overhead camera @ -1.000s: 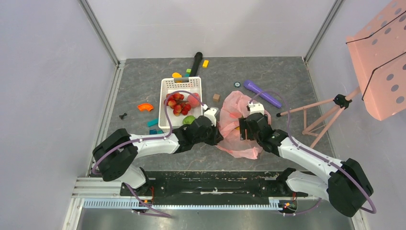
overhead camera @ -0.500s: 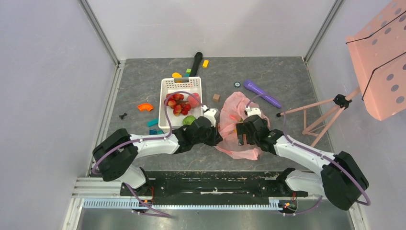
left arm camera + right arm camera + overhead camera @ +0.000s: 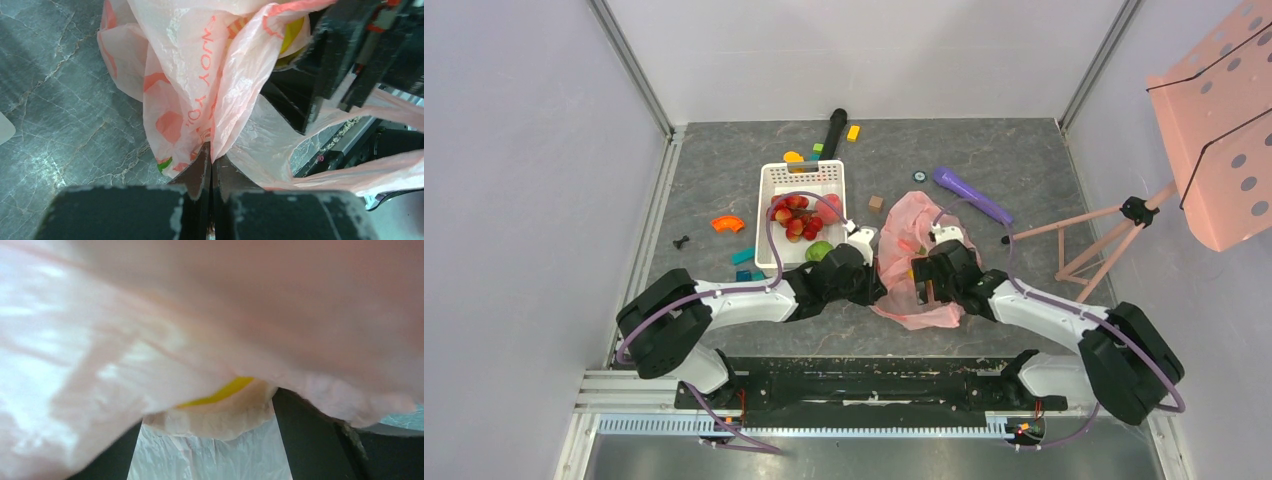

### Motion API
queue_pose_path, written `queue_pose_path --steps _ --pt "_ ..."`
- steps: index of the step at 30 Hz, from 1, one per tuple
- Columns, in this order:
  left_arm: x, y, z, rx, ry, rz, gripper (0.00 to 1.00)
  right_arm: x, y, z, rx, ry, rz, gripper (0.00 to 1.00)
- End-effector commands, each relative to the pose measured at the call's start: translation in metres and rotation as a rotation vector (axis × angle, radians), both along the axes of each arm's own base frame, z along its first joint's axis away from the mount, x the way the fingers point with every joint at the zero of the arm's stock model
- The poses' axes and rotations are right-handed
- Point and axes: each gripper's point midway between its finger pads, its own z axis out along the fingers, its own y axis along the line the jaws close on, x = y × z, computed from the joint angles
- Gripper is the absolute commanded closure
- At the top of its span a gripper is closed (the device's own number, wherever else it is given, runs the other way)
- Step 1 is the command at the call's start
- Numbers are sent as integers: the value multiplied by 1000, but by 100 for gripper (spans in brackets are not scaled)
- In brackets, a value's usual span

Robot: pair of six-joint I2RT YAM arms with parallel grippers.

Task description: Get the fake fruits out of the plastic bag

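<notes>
One thin translucent pink plastic bag point(image 3: 150, 340), blurred, filling my view; one smooth yellow plastic fruit point(image 3: 220, 392), sliver only; my dark fingers point(image 3: 310, 440) spread wide.

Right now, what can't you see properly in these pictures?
- Yellow fruit, right wrist view: only a sliver shows; the plastic bag covers the rest.
- The plastic bag itself, right wrist view: blurred, too close to the camera.
- Right gripper, top view: tips buried in the bag's folds.
- Tiny dark thing left of the basket, top view: too small to name.
</notes>
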Motion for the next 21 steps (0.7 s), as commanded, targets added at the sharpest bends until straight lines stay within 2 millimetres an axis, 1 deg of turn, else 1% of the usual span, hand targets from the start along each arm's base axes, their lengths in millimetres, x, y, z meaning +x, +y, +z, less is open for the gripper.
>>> queue_pose_path --steps 1,2,3,5,6,8,10,12,14,17,21 --pt "2 -2 14 -38 -34 -14 98 12 14 42 84 -120 69 2" --pt "-1 -4 15 -45 -23 -31 98 14 15 52 94 -145 66 2" --pt "-2 -5 16 -47 -23 -36 98 17 14 67 105 -179 54 2" --pt "-2 -6 16 -51 -21 -39 98 23 16 89 131 -211 35 2" --pt "-2 -6 17 -52 -21 -40 98 25 18 98 146 -215 29 2" --pt "-2 -7 18 -55 -22 -41 98 27 23 106 170 -204 17 2" --pt "-2 -8 19 -60 -20 -45 98 29 28 107 195 -186 5 2" --pt "-2 -9 20 -62 -18 -46 98 30 32 103 206 -165 -4 2" --pt "-2 -10 19 -62 -14 -46 98 31 32 96 206 -150 -25 7" --pt "-2 -10 18 -64 -9 -42 98 33 35 88 220 -141 -31 16" --pt "3 -8 18 -65 -3 -7 98 34 37 82 218 -133 -31 17"
